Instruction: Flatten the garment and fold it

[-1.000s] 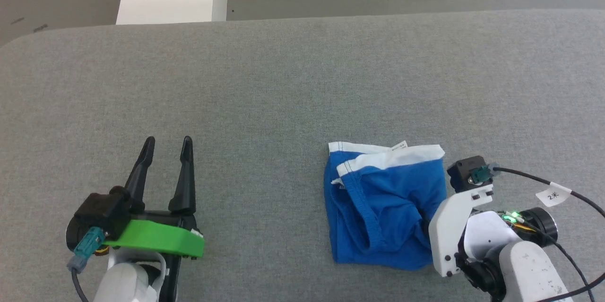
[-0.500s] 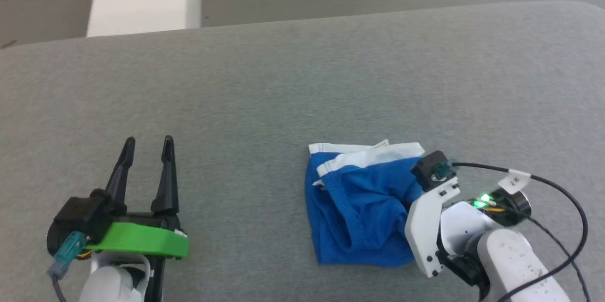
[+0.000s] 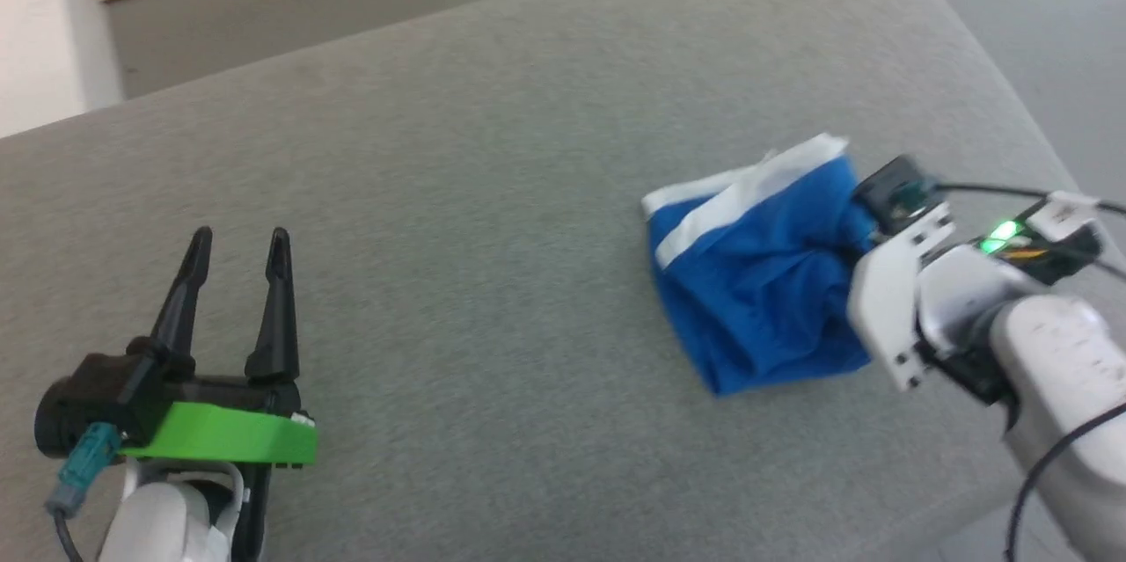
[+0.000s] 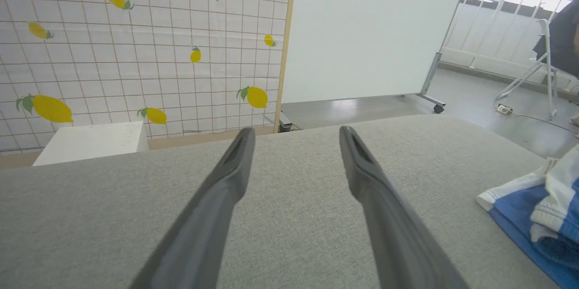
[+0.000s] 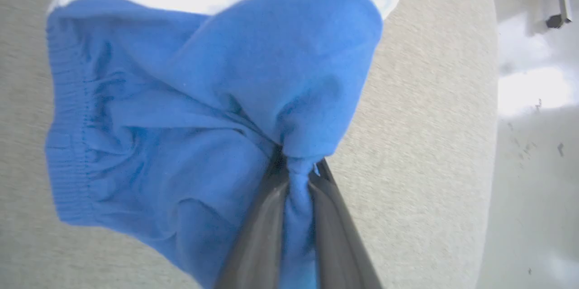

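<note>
- Looking down from the head view, the right gripper (image 3: 860, 223) is pushed into the right side of the blue shorts (image 3: 756, 281) and clenched on a bunch of cloth. The fabric puckers toward it, which reads as a pull meant to drag the heap open for flattening. The shorts lie crumpled on the grey table (image 3: 493, 193), directly ahead of that gripper, with the white trim (image 3: 748, 184) along the top edge.
- In the same view the left gripper (image 3: 239, 238) hangs well apart from the shorts, which sit off to its right. Its fingers are spread and hold nothing. It looks parked, probably waiting until there is a free edge to take.
- From the left wrist view, only bare table shows between the two spread fingers (image 4: 217, 207). A corner of the shorts lies far out beyond the right-hand finger, out of reach. Past the fingertips, beyond the table edge, stand a whiteboard (image 4: 366, 31) and a tiled wall (image 4: 135, 31) with lemons on it.
- From the right wrist view, the fingers are pinched tight on a twisted rope of blue cloth. The rest of the shorts fans out ahead and to the left of the tips, with the gathered waistband (image 5: 68, 99) at the far left. With a single-point grip like this, the shorts are not yet flat and folding has not begun. The table edge runs close on the gripper's right, so a pull that way could slide cloth off.
</note>
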